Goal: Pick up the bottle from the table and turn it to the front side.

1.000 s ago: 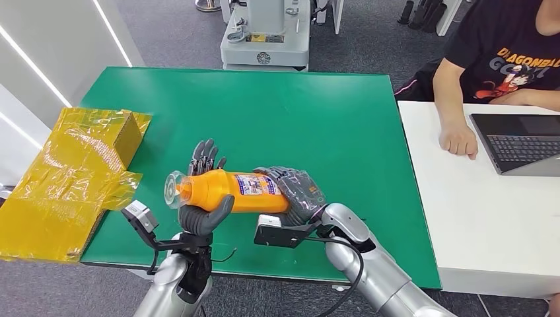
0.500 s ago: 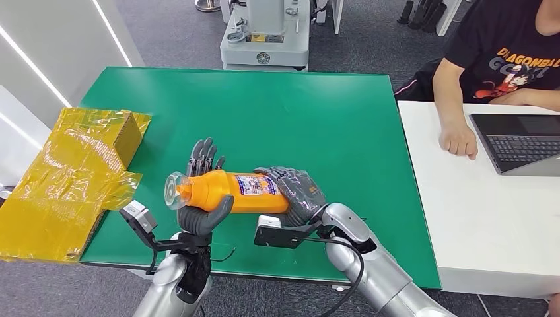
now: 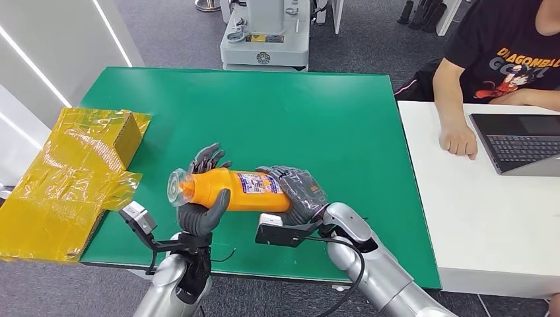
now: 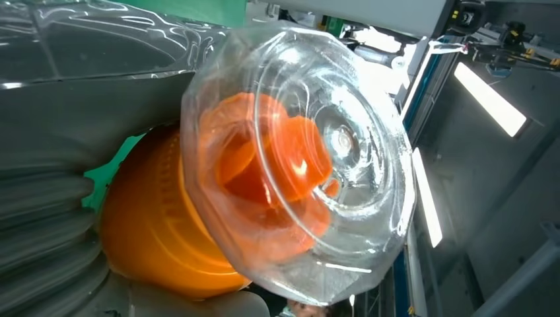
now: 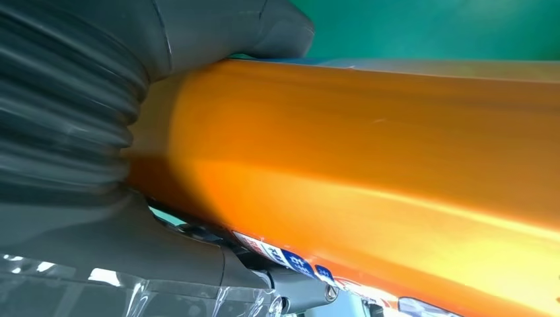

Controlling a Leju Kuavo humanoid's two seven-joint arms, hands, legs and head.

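An orange bottle (image 3: 228, 191) with a clear cap (image 3: 176, 187) and a blue and white label lies on its side, held above the green table (image 3: 277, 112). My right hand (image 3: 300, 191) grips its base end, fingers wrapped over the body. My left hand (image 3: 203, 198) closes round the neck end, thumb in front and fingers only starting to bend past the far side. In the left wrist view the clear cap (image 4: 310, 165) sits close up over the orange neck (image 4: 158, 231). The right wrist view has the orange body (image 5: 370, 165) against my thumb.
Crumpled yellow plastic wrap and a yellow box (image 3: 72, 172) lie at the table's left edge. A person (image 3: 502, 59) sits at the white table (image 3: 475, 211) on the right with a laptop (image 3: 522, 142). A grey machine (image 3: 264, 33) stands behind the green table.
My left hand's fingers have only started to bend behind the bottle's neck end, and its thumb is still against the body. The bottle has shifted slightly.
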